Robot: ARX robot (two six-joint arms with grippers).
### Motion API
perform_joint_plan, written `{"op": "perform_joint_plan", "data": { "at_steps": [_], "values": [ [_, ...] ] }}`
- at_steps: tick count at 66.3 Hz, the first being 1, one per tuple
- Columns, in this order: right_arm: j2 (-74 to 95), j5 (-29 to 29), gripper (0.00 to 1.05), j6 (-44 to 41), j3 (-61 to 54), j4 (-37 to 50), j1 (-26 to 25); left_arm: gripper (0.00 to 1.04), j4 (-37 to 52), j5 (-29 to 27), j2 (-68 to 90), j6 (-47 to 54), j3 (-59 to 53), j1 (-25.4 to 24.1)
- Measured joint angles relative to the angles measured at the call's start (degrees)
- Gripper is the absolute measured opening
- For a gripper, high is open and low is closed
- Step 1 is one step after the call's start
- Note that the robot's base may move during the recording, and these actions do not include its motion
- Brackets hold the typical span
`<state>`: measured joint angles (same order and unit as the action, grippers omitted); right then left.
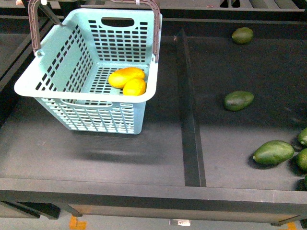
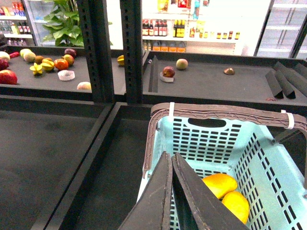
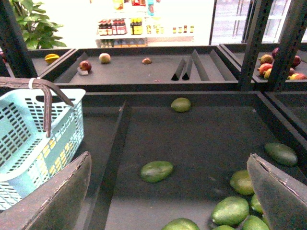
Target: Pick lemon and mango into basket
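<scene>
Front view, nearest zone: the black shelf front rail (image 1: 153,194) spans the frame. Behind it, a raised black divider strip (image 1: 190,124) separates two dark matte bays.

Right bay, near to far: a cluster of dark green avocado-like fruits (image 1: 273,152) lies at the right edge, a single green fruit (image 1: 238,100) lies mid-bay, and another (image 1: 242,35) lies at the far edge.

Left bay: the light teal plastic shopping basket with slotted sides (image 1: 62,93) appears tilted, its shadow on the shelf floor just below it. Its brown ribbed swing handles (image 1: 34,24) are raised. Inside, at the floor corner nearest the divider, rests the small plump yellow lemon (image 1: 135,87); touching it on the far side lies the elongated yellow-orange mango (image 1: 125,76).

Left wrist view: the left gripper (image 2: 171,160) has its dark jaws together, with nothing between them, positioned over the near rim of the basket (image 2: 283,177). The mango (image 2: 219,185) and lemon (image 2: 235,206) are visible on the basket floor.

Right wrist view: the right gripper (image 3: 170,165) has its jaws wide apart and empty, above the right bay with green fruits (image 3: 157,171). The basket (image 3: 29,143) is well to one side.

Far background: further shelves carry assorted fruit (image 2: 48,62).
</scene>
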<state>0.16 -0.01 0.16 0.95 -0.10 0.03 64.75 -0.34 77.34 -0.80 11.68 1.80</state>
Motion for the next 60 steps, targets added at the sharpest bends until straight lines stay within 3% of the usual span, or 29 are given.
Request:
{"op": "perform_joint_plan", "data": {
  "at_steps": [24,60],
  "values": [
    [0.0,0.0,0.96,0.0,0.0,0.0,0.0,0.04,-13.2,0.3,-21.8,0.1,-8.5,-1.6],
    [0.0,0.0,0.96,0.0,0.0,0.0,0.0,0.04,-38.1,0.3,-50.4,0.2,-10.8,-1.6]
  ]
}}
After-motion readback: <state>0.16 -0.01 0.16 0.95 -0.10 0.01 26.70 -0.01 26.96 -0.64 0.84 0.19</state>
